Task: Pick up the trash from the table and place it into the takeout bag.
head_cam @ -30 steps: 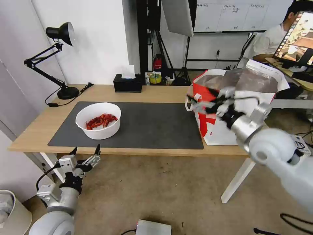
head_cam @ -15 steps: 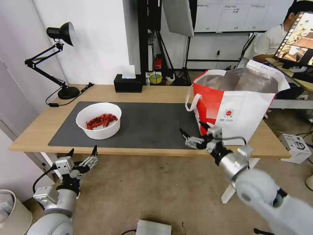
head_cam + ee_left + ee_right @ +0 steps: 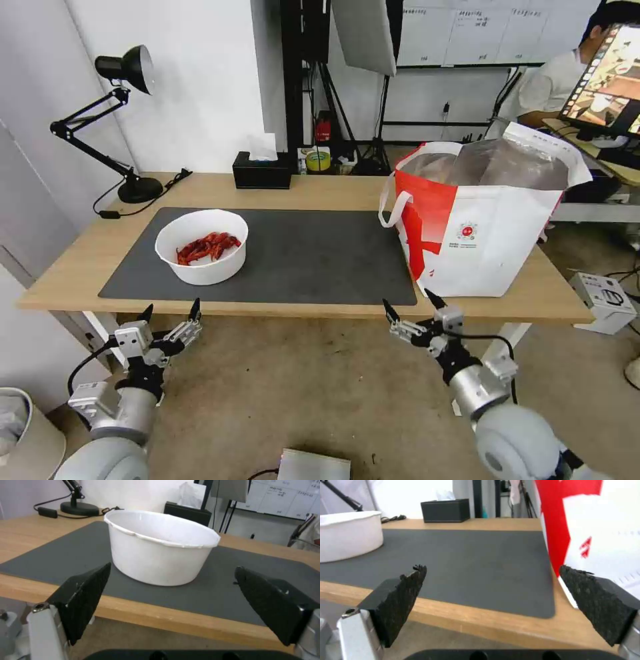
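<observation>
Lying at 12 o'clock beyond the wide-open left end effector (image 3: 170, 312), the bowl (image 3: 201, 246) sits far from the wide-open right end effector (image 3: 409, 302).

head camera high, looks down over whole worktop (image 3: 320, 190); wrist cameras low off near edge, both share mat (image 3: 213, 592).

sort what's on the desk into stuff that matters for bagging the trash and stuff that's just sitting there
Part of the job:
- white bowl of red crayfish shells, on the dark mat
- takeout bag, standing open at the table's right end
- table

Just lying about:
- black desk lamp, back left corner
- black tissue box, back edge
- dark grey mat
</observation>
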